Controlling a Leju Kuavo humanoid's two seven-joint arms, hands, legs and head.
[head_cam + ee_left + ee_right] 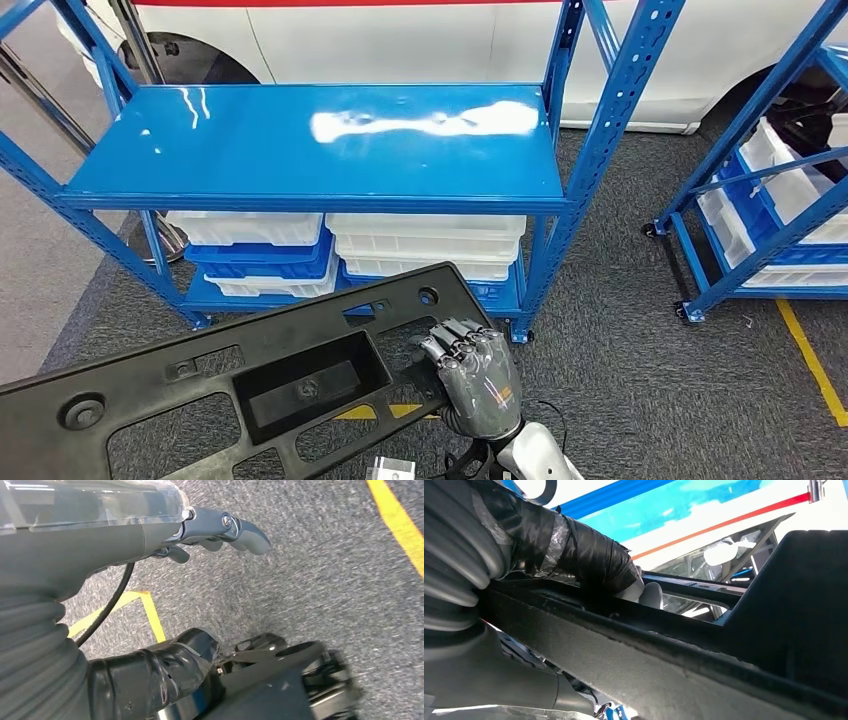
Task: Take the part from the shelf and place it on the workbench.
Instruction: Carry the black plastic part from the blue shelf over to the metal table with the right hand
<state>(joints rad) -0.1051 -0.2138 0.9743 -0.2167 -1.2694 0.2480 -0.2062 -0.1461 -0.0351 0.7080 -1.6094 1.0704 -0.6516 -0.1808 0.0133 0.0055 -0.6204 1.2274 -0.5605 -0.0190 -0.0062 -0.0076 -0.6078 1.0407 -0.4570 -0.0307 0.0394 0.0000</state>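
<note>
The part is a long black plastic panel point(250, 390) with a rectangular recess and several cut-outs. It lies tilted across the lower left of the head view, in front of the blue shelf point(320, 140). My right hand point(472, 375) grips its right end, fingers curled over the top edge. In the right wrist view the tape-wrapped thumb point(594, 555) presses on the panel's rim point(724, 645). My left hand point(220, 530) hangs over the grey carpet with its fingers loosely extended and nothing in them.
The shelf's top board is bare and glossy. White and blue bins point(420, 245) are stacked on its lower level. A second blue rack point(770, 200) with white bins stands at the right. A white vehicle point(400, 40) is parked behind. A yellow floor line point(810, 360) runs at the right.
</note>
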